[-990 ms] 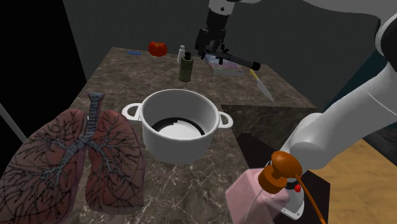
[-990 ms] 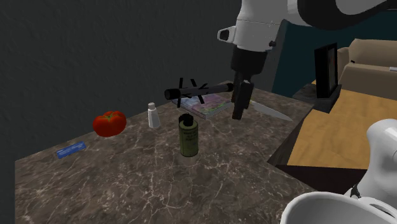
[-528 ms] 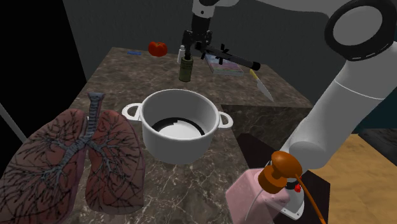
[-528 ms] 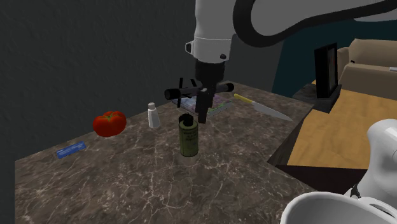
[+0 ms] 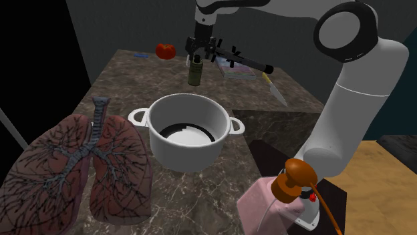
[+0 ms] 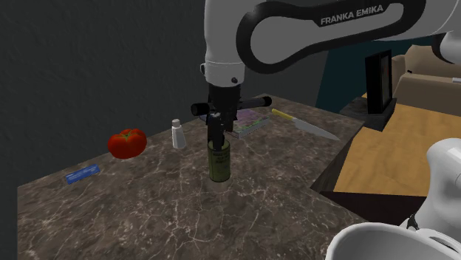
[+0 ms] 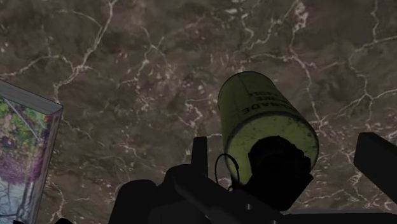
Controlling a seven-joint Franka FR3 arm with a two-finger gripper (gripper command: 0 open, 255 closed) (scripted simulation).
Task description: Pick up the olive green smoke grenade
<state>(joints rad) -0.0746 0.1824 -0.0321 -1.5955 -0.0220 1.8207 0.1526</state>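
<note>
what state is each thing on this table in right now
smoke grenade, upright on the marble table, not clasped
gripper, open, straddling the grenade's top
white pot, upright, no lid
small white bottle, upright
knife, lying flat
tomato, whole, resting on the table

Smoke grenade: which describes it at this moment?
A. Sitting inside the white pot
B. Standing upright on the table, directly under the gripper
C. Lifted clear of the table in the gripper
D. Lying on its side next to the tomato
B: the smoke grenade stands upright on the table with the gripper just above its top, and in the wrist view the fingers do not clasp it.
</note>
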